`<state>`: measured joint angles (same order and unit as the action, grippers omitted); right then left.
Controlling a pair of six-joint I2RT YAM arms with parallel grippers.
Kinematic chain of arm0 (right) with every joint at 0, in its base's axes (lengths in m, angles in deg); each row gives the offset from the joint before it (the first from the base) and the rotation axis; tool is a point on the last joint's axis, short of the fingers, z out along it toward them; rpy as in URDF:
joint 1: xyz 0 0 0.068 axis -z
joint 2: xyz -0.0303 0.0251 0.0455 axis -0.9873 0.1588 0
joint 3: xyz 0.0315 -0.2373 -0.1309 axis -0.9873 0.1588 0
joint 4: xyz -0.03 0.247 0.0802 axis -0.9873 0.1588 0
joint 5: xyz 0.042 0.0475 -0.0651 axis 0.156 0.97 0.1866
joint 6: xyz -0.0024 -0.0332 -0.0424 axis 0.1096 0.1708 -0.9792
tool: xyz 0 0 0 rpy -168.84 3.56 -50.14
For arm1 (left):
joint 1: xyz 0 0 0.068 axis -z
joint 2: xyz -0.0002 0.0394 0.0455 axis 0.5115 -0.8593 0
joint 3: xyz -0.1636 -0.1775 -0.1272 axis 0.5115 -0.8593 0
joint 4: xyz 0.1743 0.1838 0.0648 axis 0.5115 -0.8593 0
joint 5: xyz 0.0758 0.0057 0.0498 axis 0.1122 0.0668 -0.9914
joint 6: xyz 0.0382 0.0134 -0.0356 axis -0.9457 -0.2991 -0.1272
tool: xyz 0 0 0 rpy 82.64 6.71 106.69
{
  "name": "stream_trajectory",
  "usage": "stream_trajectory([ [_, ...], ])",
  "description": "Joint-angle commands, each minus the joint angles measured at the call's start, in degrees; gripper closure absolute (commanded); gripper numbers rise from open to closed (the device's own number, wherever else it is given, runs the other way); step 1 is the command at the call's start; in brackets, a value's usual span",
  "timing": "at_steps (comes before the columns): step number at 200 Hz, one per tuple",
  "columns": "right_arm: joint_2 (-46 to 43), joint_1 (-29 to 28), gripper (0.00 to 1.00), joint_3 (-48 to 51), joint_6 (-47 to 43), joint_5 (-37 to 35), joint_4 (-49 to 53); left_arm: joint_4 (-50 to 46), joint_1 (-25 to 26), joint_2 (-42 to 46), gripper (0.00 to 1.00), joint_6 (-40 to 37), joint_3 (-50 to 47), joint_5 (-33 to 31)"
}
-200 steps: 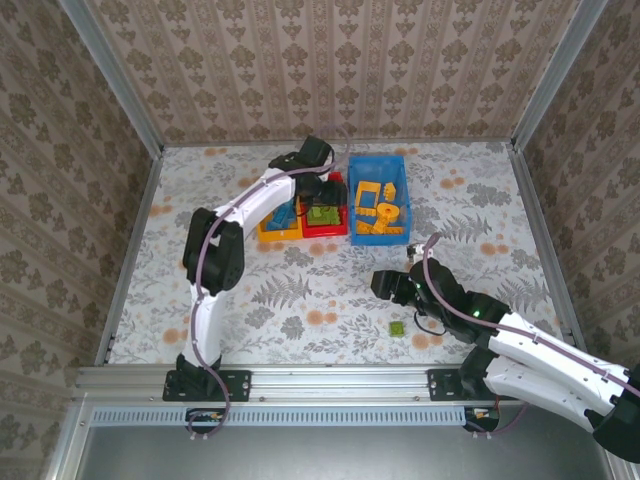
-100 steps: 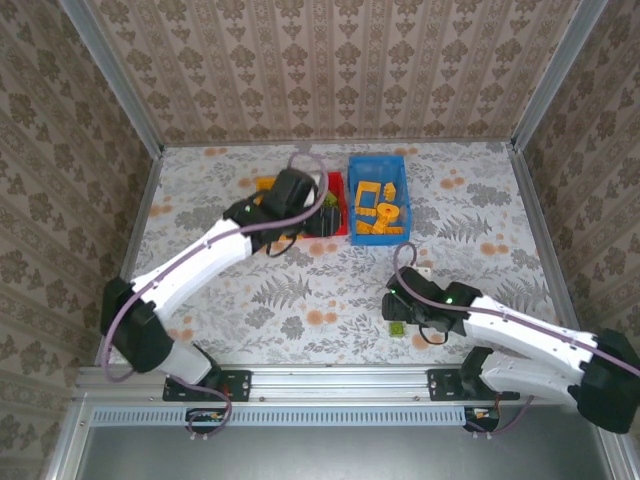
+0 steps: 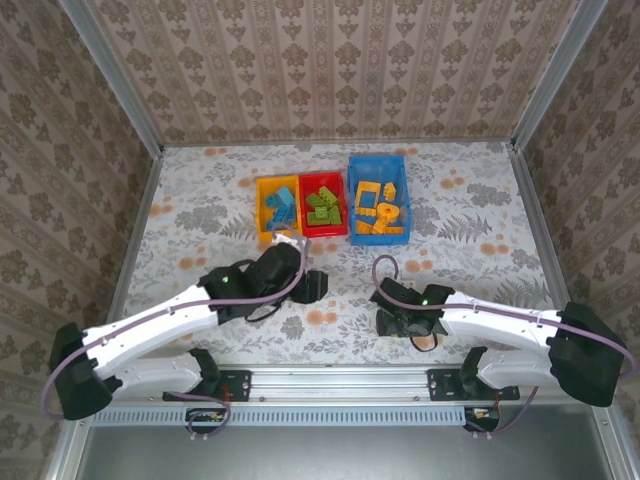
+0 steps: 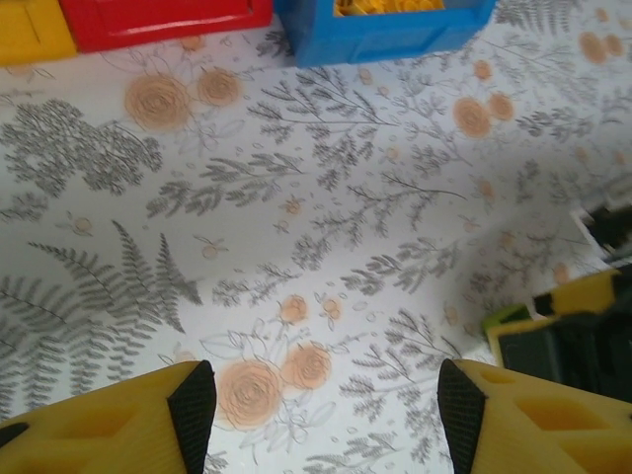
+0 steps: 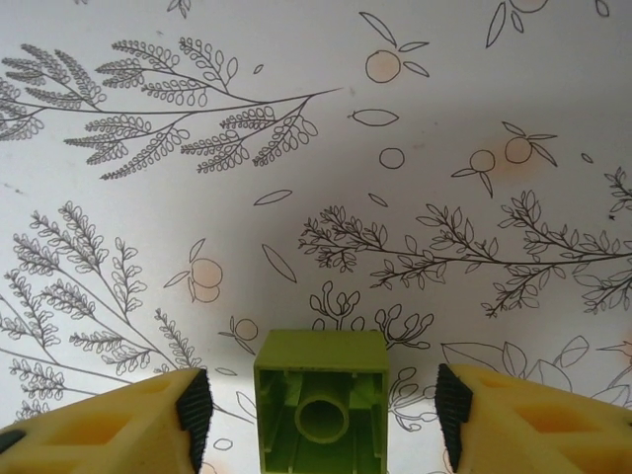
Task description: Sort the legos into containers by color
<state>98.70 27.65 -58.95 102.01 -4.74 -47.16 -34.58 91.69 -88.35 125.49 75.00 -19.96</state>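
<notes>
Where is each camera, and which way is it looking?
Top external: high above and behind the arms, looking down on the table; both arms show, with left gripper and right gripper.
Left wrist: on the left arm, looking low across the table toward the blue bin; its two yellow fingers show at the bottom.
Right wrist: on the right arm, looking straight down at a green brick between its open fingers.
Shared: both wrist views catch that green brick.

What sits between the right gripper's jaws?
A light green lego, hollow underside toward the camera, between the open jaws of the right gripper, with a gap on each side. Right wrist view.
</notes>
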Motion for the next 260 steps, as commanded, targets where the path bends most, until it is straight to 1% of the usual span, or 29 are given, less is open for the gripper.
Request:
stream_trajectory([
  [1,2.0,-0.3,0.4,0.5,0.4,0.4,-1.5,3.7,1.1,4.6,0.35,4.5,-4.5,3.6],
  [28,4.8,-0.3,0.48,-0.8,-0.2,0.3,-2.2,6.7,1.4,11.5,0.34,8.1,-11.1,9.8],
  [39,5.3,-0.4,0.52,-0.9,-0.2,0.2,-2.3,6.9,1.4,14.2,0.34,9.8,-13.3,10.8],
  [56,5.2,-0.4,0.59,-1.0,-0.2,-0.5,-2.0,5.5,1.4,19.2,0.34,12.4,-16.3,10.3],
  [73,3.7,-0.4,0.7,-1.6,-1.0,-1.7,-1.7,4.7,1.2,23.8,0.34,14.0,-18.2,8.2],
  [88,2.7,-0.5,0.73,-4.3,-3.2,-3.2,-1.4,3.2,0.5,26.7,0.33,14.4,-18.0,5.3],
  [98,3.3,-0.4,0.74,-7.8,-5.5,-4.3,-1.5,1.9,-0.5,27.6,0.33,14.1,-16.9,3.2],
  [110,6.3,-0.1,0.74,-13.6,-9.2,-4.9,-2.0,1.2,-2.1,27.4,0.33,13.1,-15.4,1.6],
  [121,10.2,0.9,0.74,-19.8,-12.3,-4.9,-2.1,1.3,-4.0,26.2,0.33,11.9,-13.6,0.8],
  [126,13.3,1.5,0.74,-22.3,-13.5,-4.5,-2.6,1.2,-4.7,25.3,0.34,11.3,-12.8,0.6],
  [145,21.0,5.3,0.76,-31.5,-17.8,-3.5,-5.3,1.7,-7.2,22.1,0.35,9.2,-9.8,-0.7],
  [160,26.9,8.5,0.77,-39.4,-20.3,-2.8,-6.6,2.2,-7.9,20.2,0.35,7.6,-7.7,-2.3],
  [188,37.5,13.6,0.76,-52.7,-23.2,-0.3,-10.0,3.1,-9.0,17.2,0.35,5.5,-5.2,-3.3],
  [234,54.4,18.4,0.75,-73.2,-26.4,3.3,-8.7,5.4,-9.5,14.1,0.35,4.8,-4.6,-3.0],
  [248,59.0,19.5,0.72,-79.4,-26.9,4.7,-6.9,5.1,-9.5,13.6,0.35,4.5,-4.1,-3.1],
  [255,61.2,19.8,0.69,-82.5,-27.1,5.0,-6.4,5.0,-9.6,13.4,0.35,4.5,-4.0,-3.2],
  [260,62.6,20.0,0.67,-84.5,-27.2,5.2,-4.1,5.0,-9.7,13.3,0.35,4.4,-4.0,-3.3],
])
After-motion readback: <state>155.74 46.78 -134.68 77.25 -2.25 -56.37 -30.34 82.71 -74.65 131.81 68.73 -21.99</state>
